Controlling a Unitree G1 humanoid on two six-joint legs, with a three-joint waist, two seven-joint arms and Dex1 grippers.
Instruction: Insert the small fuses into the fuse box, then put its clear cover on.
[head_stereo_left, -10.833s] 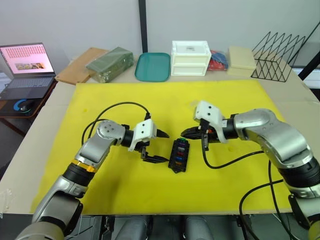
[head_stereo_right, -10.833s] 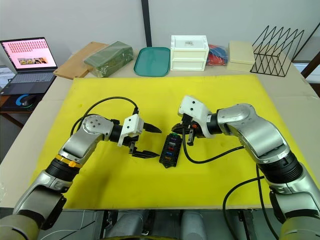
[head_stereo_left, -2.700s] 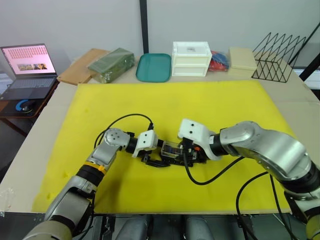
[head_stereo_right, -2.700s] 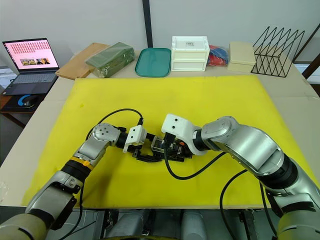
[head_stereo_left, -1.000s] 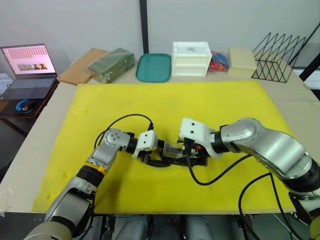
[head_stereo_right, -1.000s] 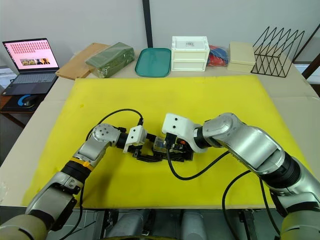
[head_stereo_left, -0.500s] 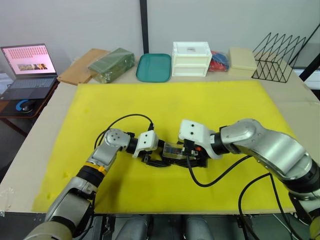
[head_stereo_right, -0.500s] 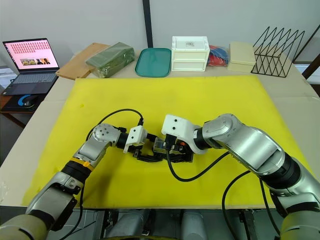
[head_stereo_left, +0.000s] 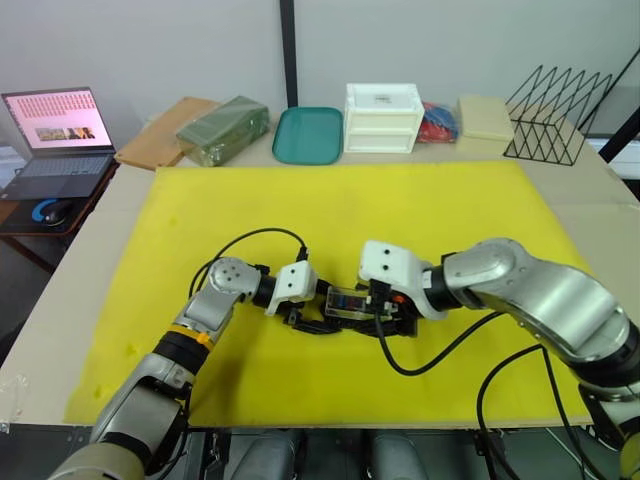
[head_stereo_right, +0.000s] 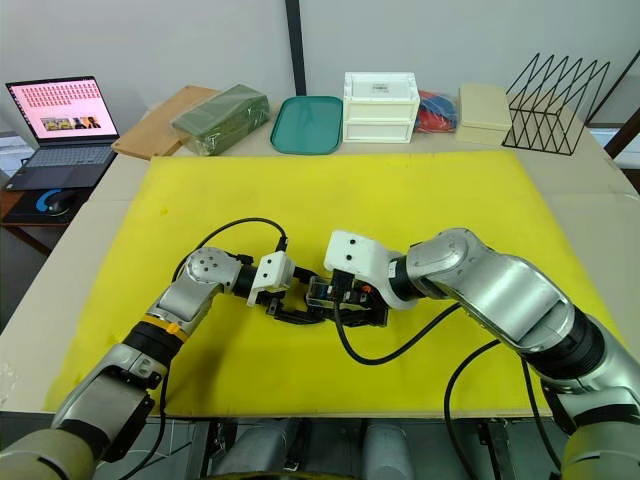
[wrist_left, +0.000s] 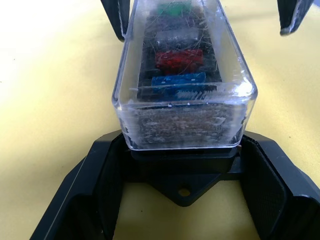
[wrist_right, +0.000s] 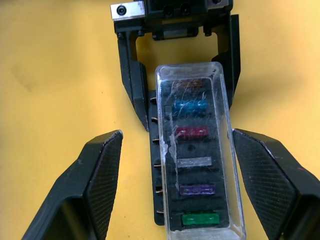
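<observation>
Basically at the last step: clear cover (wrist_right: 200, 150) sits on top of the fuse box (wrist_right: 158, 165), mid-near on the yellow mat (head_stereo_left: 400, 210) covering the tabletop (head_stereo_left: 80, 250). Through the lid the small fuses (wrist_right: 192, 160) read seated in a row: blue, red, grey, purple, green, and one at the end by the left hand that I can't make out.

My read: the cover isn't confirmed latched. In the right wrist view the box's black edge with its metal tabs shows along one long side of the lid, so it may sit slightly offset. To finish well, keep the box pinned, square the lid over the base, then press straight down evenly, not at one corner, or it will tilt and pop off.

Left hand (head_stereo_left: 312, 318) lies low on the mat, forearm reaching in from the left, fingers (wrist_left: 105, 180) around the box's near end tab; can't tell if they actually touch or grip it.

Right hand (head_stereo_right: 350, 297) comes in from the right, wrist turned down over the box, fingers (wrist_right: 95, 175) spread wide, one either side of the cover, both clear of it, holding nothing.
</observation>
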